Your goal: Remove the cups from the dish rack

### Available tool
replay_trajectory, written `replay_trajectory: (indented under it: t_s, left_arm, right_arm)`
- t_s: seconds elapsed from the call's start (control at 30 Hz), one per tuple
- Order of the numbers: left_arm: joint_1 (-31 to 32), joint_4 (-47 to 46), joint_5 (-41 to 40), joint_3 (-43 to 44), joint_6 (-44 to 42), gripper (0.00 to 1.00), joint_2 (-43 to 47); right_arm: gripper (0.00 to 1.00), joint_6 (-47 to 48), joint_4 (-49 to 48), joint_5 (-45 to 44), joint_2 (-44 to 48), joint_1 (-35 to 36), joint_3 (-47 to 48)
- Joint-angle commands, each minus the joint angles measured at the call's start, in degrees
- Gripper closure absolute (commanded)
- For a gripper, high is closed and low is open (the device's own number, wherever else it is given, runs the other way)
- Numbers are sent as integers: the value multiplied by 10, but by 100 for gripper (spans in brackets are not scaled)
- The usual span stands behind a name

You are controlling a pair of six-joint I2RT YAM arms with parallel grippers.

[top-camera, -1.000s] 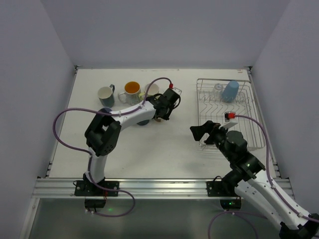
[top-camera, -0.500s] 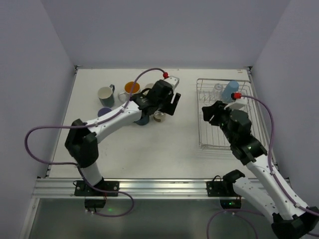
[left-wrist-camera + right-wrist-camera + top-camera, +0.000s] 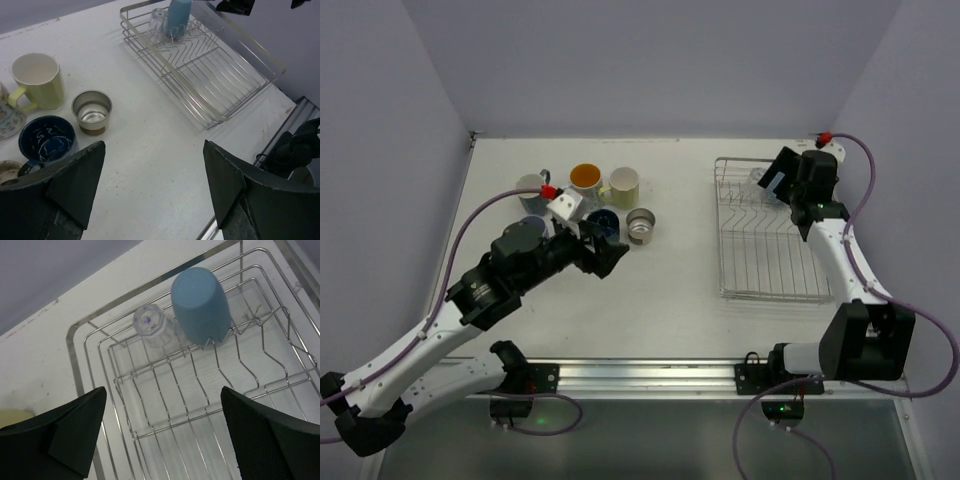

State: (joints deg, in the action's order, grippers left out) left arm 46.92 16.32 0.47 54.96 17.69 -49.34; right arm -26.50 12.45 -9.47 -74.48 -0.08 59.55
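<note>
Your right gripper [image 3: 160, 440] hangs spread and empty over the light blue tumbler [image 3: 200, 305] and clear glass [image 3: 152, 327], likely inverted to drain at the dish rack's [image 3: 75, 355] twelve o'clock end, while your left gripper [image 3: 150, 185], released, hovers by the cups [image 3: 37, 80] on the desk [image 3: 150, 140].

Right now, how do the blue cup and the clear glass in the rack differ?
The blue cup is opaque; the clear glass is see-through. The blue cup is also taller and wider than the clear glass. Both sit bottom-up, side by side, in the dish rack.
</note>
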Motion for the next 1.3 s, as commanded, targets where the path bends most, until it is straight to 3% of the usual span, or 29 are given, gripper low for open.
replay_trajectory:
  t_s: [0.0,0.17,0.33,0.6,0.83,1.0,1.07,1.27]
  left_arm:
    - [0,49,-42,-59,-44,16,54]
    - [0,41,-102,-117,-64,14,84]
    - [-27,50,-39,-110,-59,14,37]
    - [-43,37,-16,-120,-57,14,63]
    - [-54,34,-7,-120,-57,14,60]
    - [-60,33,6,-120,-57,14,58]
    - [-63,33,8,-120,-57,14,57]
    - [-72,31,11,-120,-57,13,49]
  right_arm:
    - [1,10,-23,-5,-60,-36,79]
    - [1,14,9,-10,-175,-56,173]
    - [1,33,33,-33,-268,-59,244]
    - [6,50,79,-53,-345,-59,315]
    - [21,71,91,-70,-379,-59,337]
    - [46,76,99,-75,-386,-59,341]
    - [53,76,94,-88,-372,-59,338]
    - [60,70,32,-85,-255,-57,296]
